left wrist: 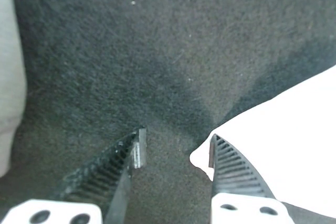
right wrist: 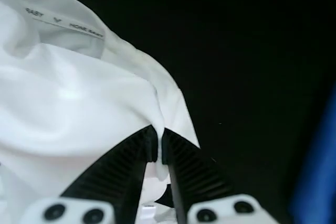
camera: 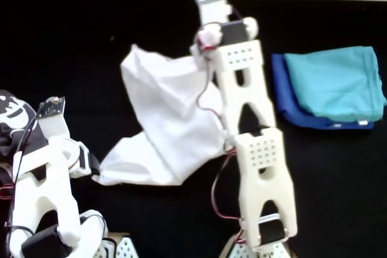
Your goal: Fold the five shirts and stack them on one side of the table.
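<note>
Right pincer [right wrist: 159, 143] clenched on white shirt [right wrist: 79, 98]; left pincer [left wrist: 176, 149] agape at its edge

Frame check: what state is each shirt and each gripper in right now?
White shirt: unfolded, crumpled, one fold pinched.
Teal shirt: folded, lying on the blue shirt.
Blue shirt: folded, bottom of the stack.
Black-and-white shirt: bunched, partly hidden.
Right gripper: jaws shut on the white shirt.
Left gripper: jaws open, holding nothing.
</note>
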Action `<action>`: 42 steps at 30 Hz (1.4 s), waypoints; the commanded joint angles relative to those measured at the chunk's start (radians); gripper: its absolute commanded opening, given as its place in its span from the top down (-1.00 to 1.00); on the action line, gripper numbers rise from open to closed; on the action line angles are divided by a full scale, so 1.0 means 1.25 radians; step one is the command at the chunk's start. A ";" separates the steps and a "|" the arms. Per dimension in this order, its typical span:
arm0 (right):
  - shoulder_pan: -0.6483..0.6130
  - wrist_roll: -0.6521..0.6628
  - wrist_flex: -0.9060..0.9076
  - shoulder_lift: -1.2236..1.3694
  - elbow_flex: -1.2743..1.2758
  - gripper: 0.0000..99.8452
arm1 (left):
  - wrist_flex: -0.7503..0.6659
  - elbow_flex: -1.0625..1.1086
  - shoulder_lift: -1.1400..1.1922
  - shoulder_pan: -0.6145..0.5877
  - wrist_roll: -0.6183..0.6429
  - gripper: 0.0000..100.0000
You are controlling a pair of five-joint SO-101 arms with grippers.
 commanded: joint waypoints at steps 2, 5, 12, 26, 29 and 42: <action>0.028 0.023 0.010 -0.006 -0.028 0.98 | -0.041 0.001 0.003 0.008 0.014 0.60; 0.019 0.023 0.010 -0.010 -0.031 0.96 | -0.041 0.001 0.003 0.008 0.014 0.60; 0.009 0.021 0.012 -0.069 -0.033 0.53 | -0.041 0.001 0.003 0.008 0.014 0.60; -0.247 0.026 -0.013 -0.233 0.387 0.59 | -0.041 0.001 0.003 0.008 0.014 0.60; -0.262 0.027 -0.055 -0.233 0.441 0.50 | -0.041 0.001 0.003 0.008 0.014 0.60; -0.207 0.150 -0.203 -0.231 0.578 0.51 | -0.041 0.001 0.003 0.008 0.014 0.60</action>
